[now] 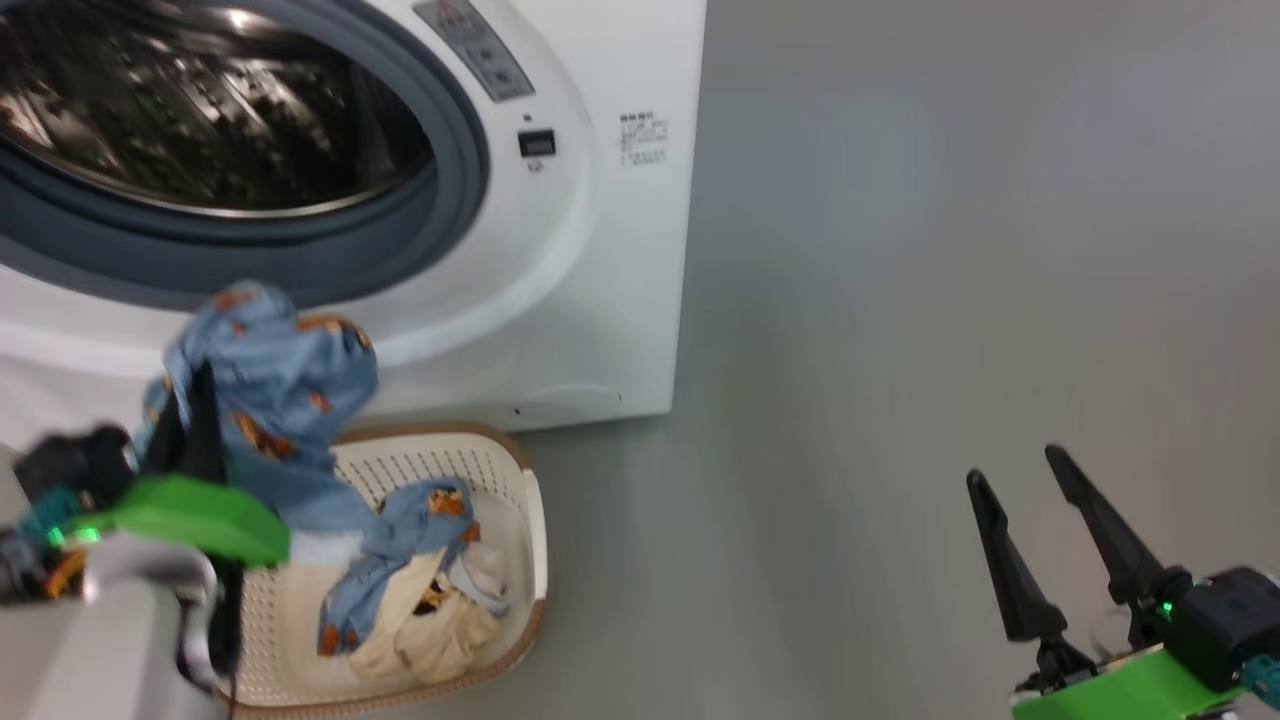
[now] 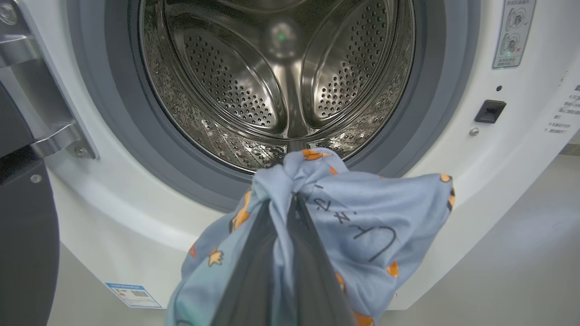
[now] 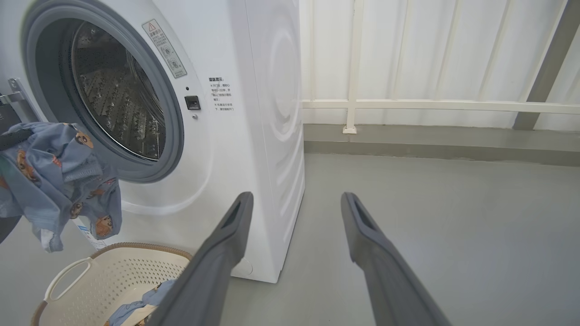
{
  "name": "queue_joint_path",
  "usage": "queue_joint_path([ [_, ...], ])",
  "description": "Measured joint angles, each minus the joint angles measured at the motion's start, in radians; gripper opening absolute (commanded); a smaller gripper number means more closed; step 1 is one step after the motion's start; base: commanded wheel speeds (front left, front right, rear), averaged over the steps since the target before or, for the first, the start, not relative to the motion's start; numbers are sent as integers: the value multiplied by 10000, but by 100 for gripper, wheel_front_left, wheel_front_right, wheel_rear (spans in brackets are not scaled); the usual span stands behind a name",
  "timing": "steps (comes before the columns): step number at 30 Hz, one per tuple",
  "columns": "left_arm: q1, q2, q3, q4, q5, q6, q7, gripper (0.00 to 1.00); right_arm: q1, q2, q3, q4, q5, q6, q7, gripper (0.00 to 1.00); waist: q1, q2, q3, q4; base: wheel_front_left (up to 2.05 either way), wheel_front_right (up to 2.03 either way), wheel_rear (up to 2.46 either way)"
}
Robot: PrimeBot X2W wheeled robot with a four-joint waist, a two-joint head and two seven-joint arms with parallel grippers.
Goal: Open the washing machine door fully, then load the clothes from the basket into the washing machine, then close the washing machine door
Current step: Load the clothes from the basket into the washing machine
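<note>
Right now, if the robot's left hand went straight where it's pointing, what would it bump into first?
Probably the grey rubber ring at the bottom of the washing machine opening. The left hand, shut on blue clothes, aims there, though it might just clear it into the steel drum.

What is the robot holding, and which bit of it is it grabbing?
The left gripper pinches the blue cloth by a bunched-up fold; the rest hangs down. The right gripper is open, holding nothing.

Shiny perforated steel drum (image 2: 226,90), soft printed cloth (image 2: 385,213), matt plastic basket (image 1: 420,465), smooth white washing machine (image 1: 620,300)
</note>
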Motion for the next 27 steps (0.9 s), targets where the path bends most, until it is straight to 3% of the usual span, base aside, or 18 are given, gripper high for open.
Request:
queue_joint_path([
  [6, -2389, 380, 107, 1202, -178, -499, 832, 0, -778, 17, 15, -144, 88, 0, 0, 100, 0, 0, 1087, -164, 0, 0, 0],
  [13, -4935, 1032, 150, 2057, -533, -894, 2731, 0, -1649, 92, 176, -186, 174, 0, 0, 100, 1, 0, 2404, -418, 0, 0, 0],
  [21, -7292, 2031, 291, 2332, -602, -894, 4514, 0, -2544, 332, 284, -209, 268, 0, 0, 100, 0, 0, 3919, -934, 0, 0, 0],
  [27, -8173, 2504, 330, 2349, -573, -792, 5022, 0, -3013, 408, 405, -213, 470, 0, 0, 100, 1, 0, 4662, -1453, 0, 0, 0],
])
